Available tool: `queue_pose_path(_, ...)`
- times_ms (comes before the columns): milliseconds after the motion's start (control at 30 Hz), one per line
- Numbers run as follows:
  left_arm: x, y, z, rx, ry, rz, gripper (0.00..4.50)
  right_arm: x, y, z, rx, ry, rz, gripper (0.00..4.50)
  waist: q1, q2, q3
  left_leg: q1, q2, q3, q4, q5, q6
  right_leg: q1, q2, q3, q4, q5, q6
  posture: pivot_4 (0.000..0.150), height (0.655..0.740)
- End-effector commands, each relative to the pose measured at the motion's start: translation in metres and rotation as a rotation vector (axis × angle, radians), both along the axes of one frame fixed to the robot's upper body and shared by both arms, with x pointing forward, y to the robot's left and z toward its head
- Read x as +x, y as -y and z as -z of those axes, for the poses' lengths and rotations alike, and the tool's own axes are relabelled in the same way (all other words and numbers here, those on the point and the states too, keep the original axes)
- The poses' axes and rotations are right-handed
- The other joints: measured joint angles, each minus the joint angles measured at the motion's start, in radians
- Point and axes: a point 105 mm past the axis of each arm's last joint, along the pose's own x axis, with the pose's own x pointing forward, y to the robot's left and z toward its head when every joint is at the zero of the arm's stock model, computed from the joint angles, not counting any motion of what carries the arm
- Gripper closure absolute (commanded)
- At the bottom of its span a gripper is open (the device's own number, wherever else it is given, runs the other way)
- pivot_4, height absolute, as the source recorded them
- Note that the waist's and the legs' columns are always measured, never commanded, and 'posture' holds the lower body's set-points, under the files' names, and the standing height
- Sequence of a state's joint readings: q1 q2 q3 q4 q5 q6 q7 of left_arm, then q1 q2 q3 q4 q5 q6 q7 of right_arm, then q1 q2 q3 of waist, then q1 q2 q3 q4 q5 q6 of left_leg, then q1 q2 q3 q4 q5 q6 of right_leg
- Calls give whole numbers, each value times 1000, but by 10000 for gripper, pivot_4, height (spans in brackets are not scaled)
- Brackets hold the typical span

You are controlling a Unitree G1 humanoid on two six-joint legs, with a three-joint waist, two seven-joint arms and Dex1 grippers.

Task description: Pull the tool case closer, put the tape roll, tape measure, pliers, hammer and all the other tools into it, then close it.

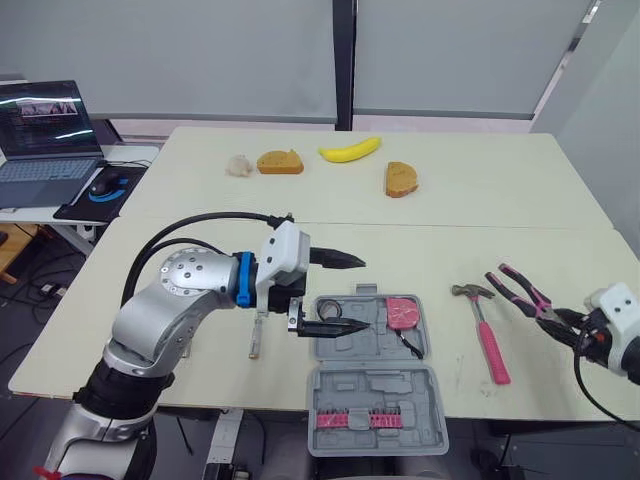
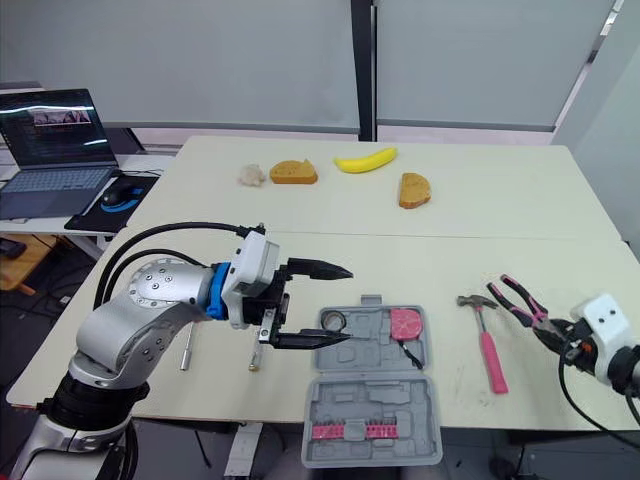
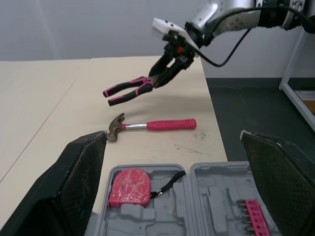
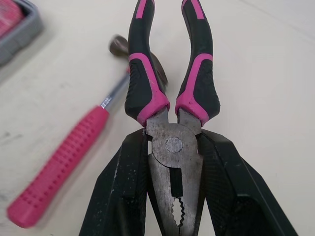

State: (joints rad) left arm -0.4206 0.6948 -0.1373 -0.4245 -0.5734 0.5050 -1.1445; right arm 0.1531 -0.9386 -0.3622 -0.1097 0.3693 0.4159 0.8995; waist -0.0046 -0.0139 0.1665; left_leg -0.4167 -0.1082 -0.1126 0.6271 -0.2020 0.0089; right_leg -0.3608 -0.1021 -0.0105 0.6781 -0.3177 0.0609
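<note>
gripping the pliers (image 1: 522,290) by their metal head, the right pincer (image 1: 570,327) hangs above the tabletop (image 1: 450,240), well right of the open tool case (image 1: 370,385). left pincer (image 1: 362,294) is spread wide over the case's left edge, holding nothing. hammer (image 1: 490,345) lies flat just right of the case, between it and the pliers. pink tape measure (image 1: 402,312) sits in the case's far half.

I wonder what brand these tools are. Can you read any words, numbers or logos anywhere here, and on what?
No text can be read anywhere.
Laptop screen: bright lines, too small to read.
Tape measure, pliers, hammer, tool case: no legible label, brand or number shows.
</note>
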Motion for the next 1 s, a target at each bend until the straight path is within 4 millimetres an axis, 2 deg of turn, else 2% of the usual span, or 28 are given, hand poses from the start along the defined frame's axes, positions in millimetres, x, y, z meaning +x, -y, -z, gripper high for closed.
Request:
queue_pose_path(33, -4, -13, -11, -4, 95, 20, 0, 11, -47, -27, -29, 20, -211, 32633, -4, 0, 1, 0, 0, 0, 0, 0, 0, 0, 0, 0, 0, 0, 0, 1500, 7400)
queue_pose_path(167, -1, -27, -12, 11, 108, 4, 0, 15, -89, -33, -72, -15, -385, 32633, 2, -1, 1, -2, 1, 0, 0, 0, 0, -4, 0, -1, 0, -1, -1, 1500, 7400)
queue_pose_path(233, -2, -36, -6, 59, 108, 0, 0, 14, -116, -31, -114, -44, -507, 32633, 2, -1, 1, -5, 1, 0, -1, 0, 0, -6, 0, -1, 0, -1, -1, 1500, 7400)
queue_pose_path(400, -8, -51, 5, 125, 122, 18, 0, 15, -159, -20, -198, -83, -700, 32633, 2, -1, 2, -10, 0, 0, 0, 0, 0, -12, -1, 0, 0, 0, -1, 1500, 7400)
queue_pose_path(800, -13, -69, 21, 202, 83, -9, 0, 13, -199, 7, -316, -133, -859, 32633, 2, -4, 4, -11, 0, -2, 0, 0, 0, -14, -1, -1, 1, 0, -1, 1500, 7400)
queue_pose_path(1000, -13, -73, 23, 233, 78, -6, 0, 18, -208, 7, -337, -124, -874, 32633, 1, -4, 4, -11, 0, -2, 0, 0, -1, -15, -1, -1, 1, 0, -1, 1500, 7400)
